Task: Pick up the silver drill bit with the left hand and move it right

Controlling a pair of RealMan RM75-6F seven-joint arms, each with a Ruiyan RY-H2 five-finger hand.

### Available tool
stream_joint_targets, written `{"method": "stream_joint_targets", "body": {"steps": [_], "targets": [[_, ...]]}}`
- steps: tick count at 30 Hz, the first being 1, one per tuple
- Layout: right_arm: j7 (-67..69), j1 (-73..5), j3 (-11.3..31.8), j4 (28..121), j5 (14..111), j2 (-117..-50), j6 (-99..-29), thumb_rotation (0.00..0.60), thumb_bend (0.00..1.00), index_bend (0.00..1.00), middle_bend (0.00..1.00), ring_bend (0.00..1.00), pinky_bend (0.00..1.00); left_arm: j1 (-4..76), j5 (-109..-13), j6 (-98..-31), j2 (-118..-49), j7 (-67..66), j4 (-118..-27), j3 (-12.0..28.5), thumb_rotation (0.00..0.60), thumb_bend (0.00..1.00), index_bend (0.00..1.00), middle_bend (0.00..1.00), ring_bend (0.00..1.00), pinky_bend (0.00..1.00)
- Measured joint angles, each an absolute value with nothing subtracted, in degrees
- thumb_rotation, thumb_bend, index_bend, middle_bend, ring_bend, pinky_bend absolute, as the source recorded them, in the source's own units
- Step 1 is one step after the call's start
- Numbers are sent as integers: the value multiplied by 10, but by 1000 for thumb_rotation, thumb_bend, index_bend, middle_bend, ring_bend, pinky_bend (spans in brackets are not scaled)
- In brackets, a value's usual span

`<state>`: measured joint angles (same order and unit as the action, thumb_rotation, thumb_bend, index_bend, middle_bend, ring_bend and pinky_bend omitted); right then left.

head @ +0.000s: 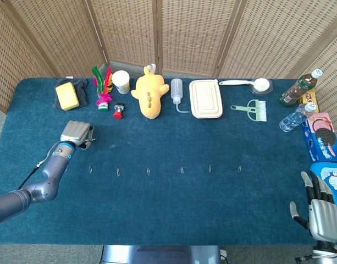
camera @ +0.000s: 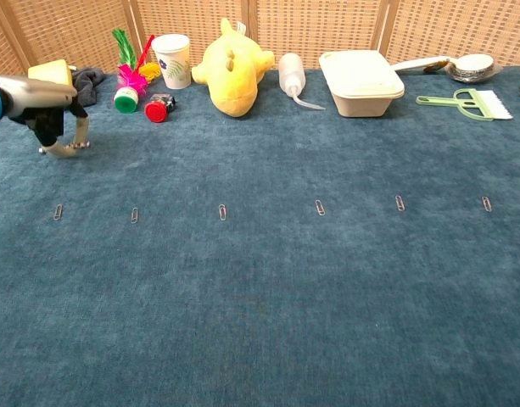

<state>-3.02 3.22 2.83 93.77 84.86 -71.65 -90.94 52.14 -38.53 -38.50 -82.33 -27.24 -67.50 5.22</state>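
My left hand (head: 76, 133) hovers over the left part of the blue table; in the chest view this hand (camera: 41, 102) is at the far left. Its fingers (camera: 75, 131) angle forward and pinch a thin silver drill bit (camera: 63, 151), which lies roughly level at the fingertips just above the cloth. In the head view the bit is visible at the fingertips. My right hand (head: 320, 212) is at the table's near right corner, fingers apart and holding nothing.
A row of paper clips (head: 148, 171) crosses the table's middle. Along the back stand a yellow sponge (head: 67, 96), a feather shuttlecock (head: 103, 88), a paper cup (head: 121, 81), a yellow plush (head: 149, 94), a squeeze bottle (head: 176, 91) and a lunch box (head: 205, 98). Bottles and snack packs (head: 322, 135) line the right edge.
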Motion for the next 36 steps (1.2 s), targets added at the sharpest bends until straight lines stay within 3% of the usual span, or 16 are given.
{"method": "stream_joint_targets", "body": {"steps": [11,23,36], "targets": [[-25,27,26,936,862,-721,-905,600,442,0,26,0,108,487,-516,-450,-728,-194,-812,73,600,717,585,1000,987,899],[-13,34,17,932,882,-722,-919,600,442,0,26,0,108,446,-669,-497,-661,-123,-951,60,600,716,585,1000,986,899],[-17,36,15,937,887,-721,-921,600,442,0,26,0,108,407,-692,-502,-690,-53,-940,33,600,713,584,1000,986,899]]}}
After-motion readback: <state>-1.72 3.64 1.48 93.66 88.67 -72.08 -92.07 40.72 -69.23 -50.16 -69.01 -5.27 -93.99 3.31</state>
